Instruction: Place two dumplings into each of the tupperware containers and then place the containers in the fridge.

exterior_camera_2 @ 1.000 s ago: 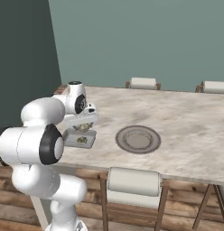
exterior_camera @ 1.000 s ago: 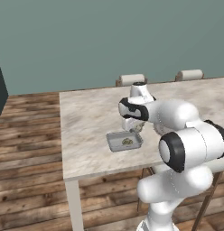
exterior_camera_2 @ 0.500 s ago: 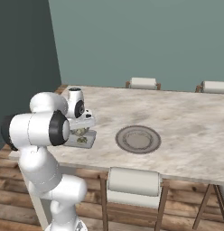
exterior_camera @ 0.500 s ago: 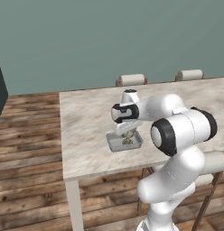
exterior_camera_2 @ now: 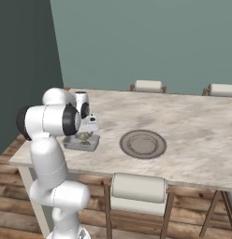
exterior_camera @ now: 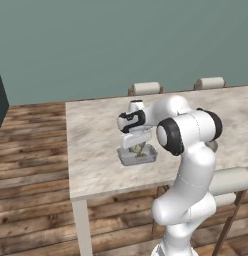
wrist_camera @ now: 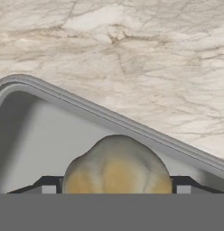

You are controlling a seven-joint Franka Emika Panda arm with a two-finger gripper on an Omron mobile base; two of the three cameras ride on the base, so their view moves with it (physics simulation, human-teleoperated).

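A light-grey tupperware container [exterior_camera: 127,159] [exterior_camera_2: 73,144] sits near the table's left end. My gripper [exterior_camera: 137,146] [exterior_camera_2: 84,133] [wrist_camera: 116,185] points down into it. A pale beige dumpling [wrist_camera: 116,164] [exterior_camera_2: 83,137] fills the whole gap between the two finger tips, touching both, so the gripper is shut on it. The dumpling hangs low over the container's grey floor, near its raised rim [wrist_camera: 109,118]. I cannot tell whether it rests on the floor. Another dumpling already lies on the container's floor. The fridge is out of view.
A round brown-rimmed plate [exterior_camera_2: 142,143] lies on the marble table [exterior_camera_2: 192,130] to the right of the container. Chairs stand at the far side [exterior_camera_2: 148,85] and the near side [exterior_camera_2: 137,188]. The table's left edge [exterior_camera: 68,150] is close to the container.
The arm's elbow has swung up and over, and the hand has sunk a little lower into the container. The container and the plate have stayed put.
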